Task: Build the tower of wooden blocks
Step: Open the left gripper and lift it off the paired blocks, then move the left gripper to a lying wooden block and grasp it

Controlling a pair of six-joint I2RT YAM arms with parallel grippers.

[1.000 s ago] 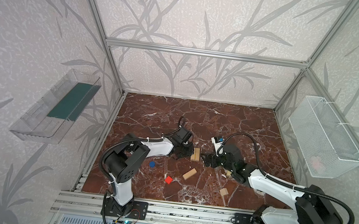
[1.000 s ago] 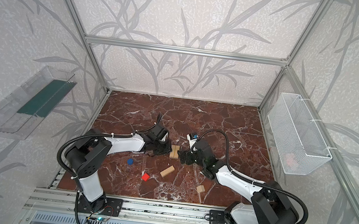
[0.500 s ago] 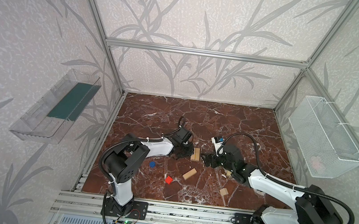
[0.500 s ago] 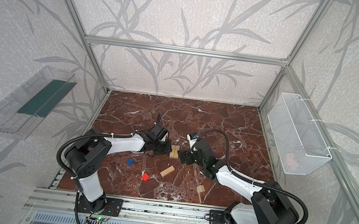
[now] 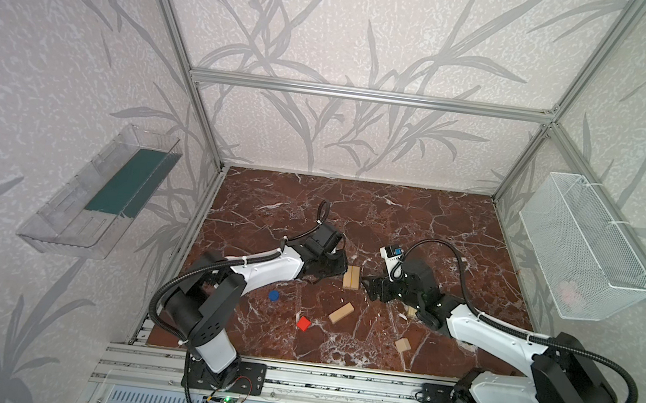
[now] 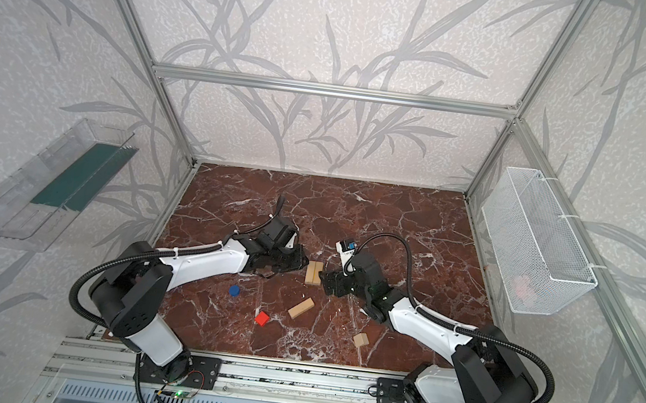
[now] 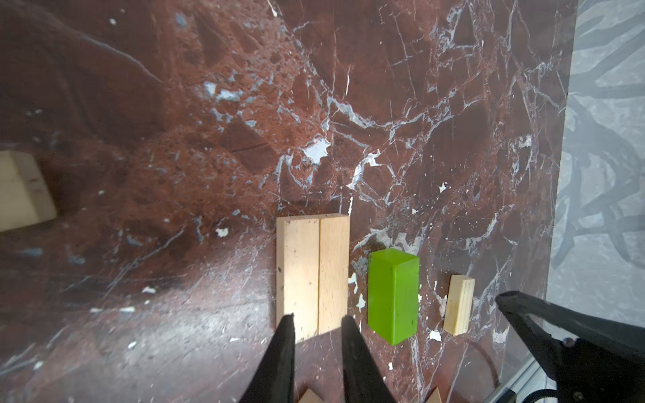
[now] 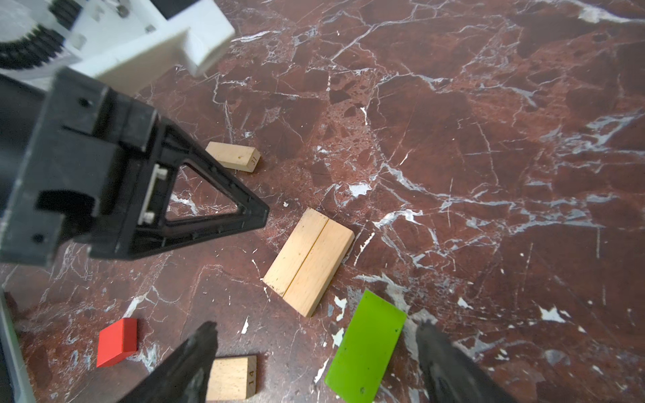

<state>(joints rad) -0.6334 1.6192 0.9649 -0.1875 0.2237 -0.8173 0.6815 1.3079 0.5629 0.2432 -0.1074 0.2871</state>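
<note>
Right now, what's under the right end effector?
The lime-green bar lies flat on the marble floor, between the open fingers of the right end effector. In both top views the end effector covers it.

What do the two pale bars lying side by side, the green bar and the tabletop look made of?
Two pale bars: unfinished light wood; fine grain flecks, matte faces.
Green bar: probably painted wood, though plastic is possible; uniform lime colour, slight sheen, small dark specks.
Tabletop: red-brown marble look with white veins, glossy; stone or printed laminate cannot be told.
</note>
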